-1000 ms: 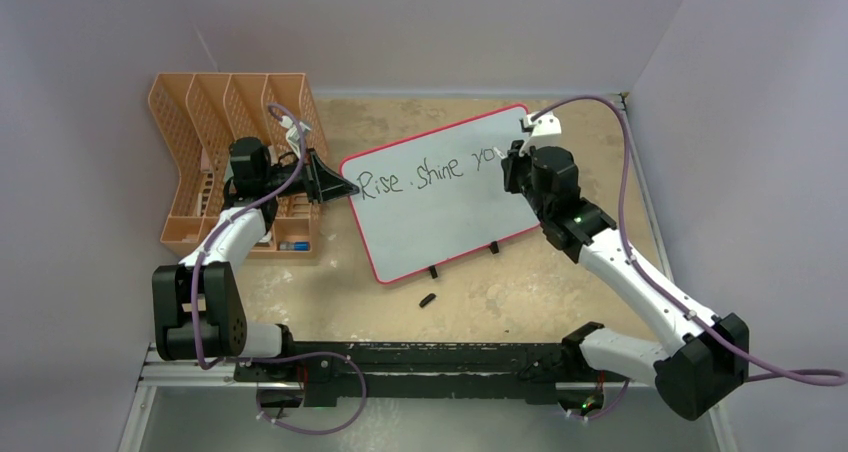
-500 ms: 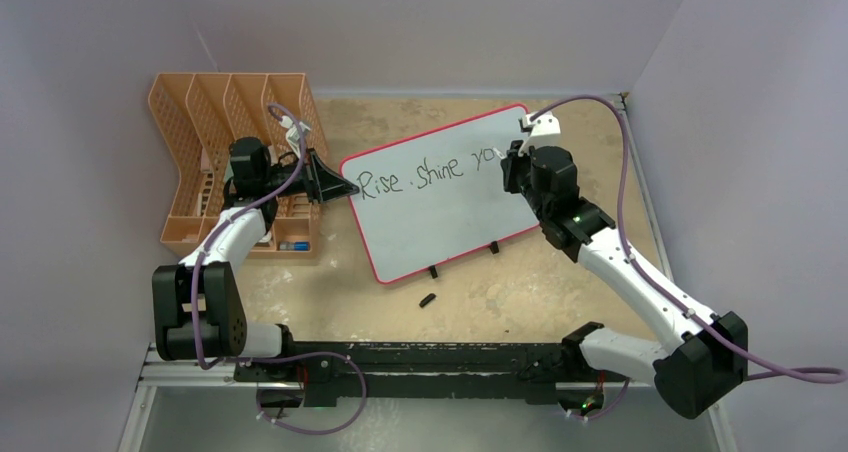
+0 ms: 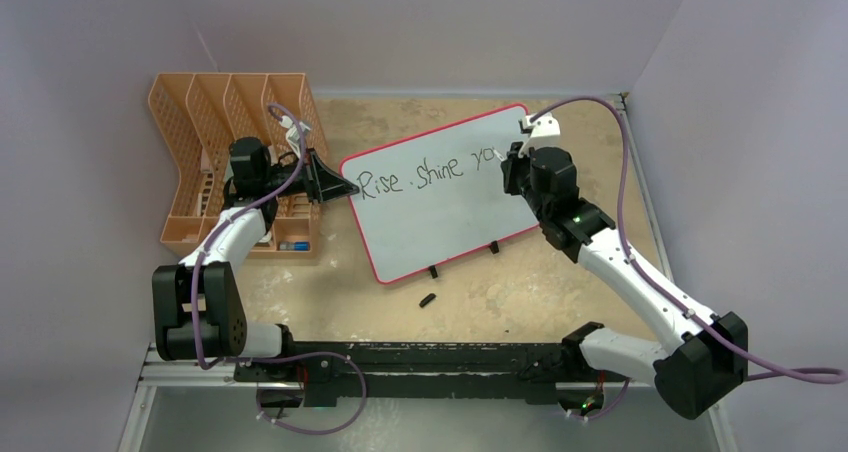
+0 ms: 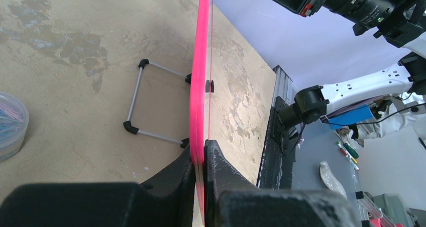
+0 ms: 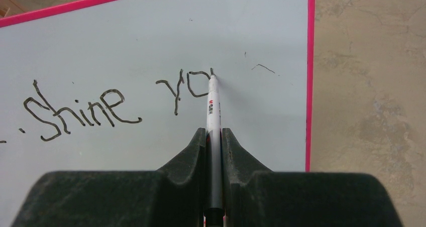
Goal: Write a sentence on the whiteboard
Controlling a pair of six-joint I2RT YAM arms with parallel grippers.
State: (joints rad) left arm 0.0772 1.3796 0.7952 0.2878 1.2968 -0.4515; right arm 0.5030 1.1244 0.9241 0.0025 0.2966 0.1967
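Note:
The whiteboard [image 3: 440, 212] stands tilted on the table, its pink rim [image 4: 199, 76] edge-on in the left wrist view. My left gripper [image 3: 343, 189] [image 4: 201, 149] is shut on the rim at the board's left edge. The sentence [image 3: 425, 169] reads "Rise . shine yo" in black; the right wrist view shows "shine yo" [image 5: 100, 106]. My right gripper [image 3: 512, 167] [image 5: 214, 134] is shut on a white and grey marker [image 5: 213, 104]. The marker's tip touches the board just right of the "o".
An orange mesh file rack [image 3: 235, 162] stands left of the board, behind my left arm. A small black cap [image 3: 427, 300] lies on the table in front of the board. The board's wire stand [image 4: 150, 101] and a clear tub [image 4: 10, 124] sit behind it.
My right gripper has edged very slightly with the marker at the end of the top line. The left gripper and the board have not moved.

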